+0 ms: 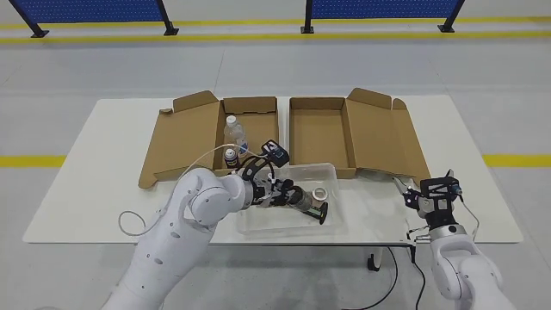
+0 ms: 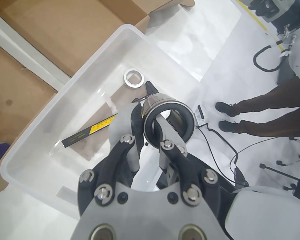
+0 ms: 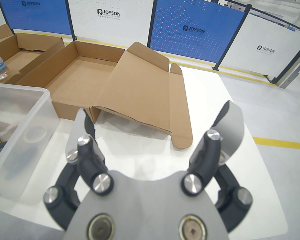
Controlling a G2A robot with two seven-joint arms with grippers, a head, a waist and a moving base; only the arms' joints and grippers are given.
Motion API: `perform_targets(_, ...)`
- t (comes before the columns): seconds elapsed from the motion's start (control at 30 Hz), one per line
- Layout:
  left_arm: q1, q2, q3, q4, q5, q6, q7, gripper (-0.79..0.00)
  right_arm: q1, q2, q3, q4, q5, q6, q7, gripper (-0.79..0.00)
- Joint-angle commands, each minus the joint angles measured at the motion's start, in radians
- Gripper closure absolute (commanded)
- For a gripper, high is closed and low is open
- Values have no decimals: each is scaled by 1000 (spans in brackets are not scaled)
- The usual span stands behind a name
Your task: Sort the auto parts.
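One claw has the goods: the left claw (image 2: 150,118) is clamped on the wall of a steel bearing ring (image 2: 175,106), one finger threaded through the bore and the other pressed on the outside. I'd say that hook-and-pinch hold suits a smooth round part that could slip from a squeeze across its full width. The ring hangs over the clear bin (image 2: 165,52), which sits at the middle of the worktop's (image 1: 112,181) front edge, so it looks ready to travel. Down in the bin, a smaller silver ring (image 2: 133,85) sits near the far wall. A black-and-yellow caliper lies flat on the floor. Just behind the bin, side by side across the worktop's middle, are two open cardboard boxes. The left box (image 1: 185,142) has a water bottle (image 1: 232,131) standing in it, and the right box (image 3: 65,111) has its lid flap laid toward the right edge. Those are the likely sorting targets, but which one takes the bearing I can't tell. Near the front right corner, the right claw (image 3: 157,111) hangs with fingers spread wide, holding nothing. It's probably parked there to give the left arm room.
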Motion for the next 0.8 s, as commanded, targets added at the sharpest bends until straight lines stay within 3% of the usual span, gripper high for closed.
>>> perform_targets(0.0,-4,2,3,2,-4,-3,-4,0,0,0,0,0,0,0,0,-785)
perform_targets(0.27,-13,7,9,5,-5,11,10,0,0,0,0,0,0,0,0,-785)
perform_targets(0.43,-26,11,16,9,83,31,35,0,0,0,0,0,0,0,0,-785)
perform_targets(0.77,-57,6,53,56,335,151,226,0,0,0,0,0,0,0,0,-785)
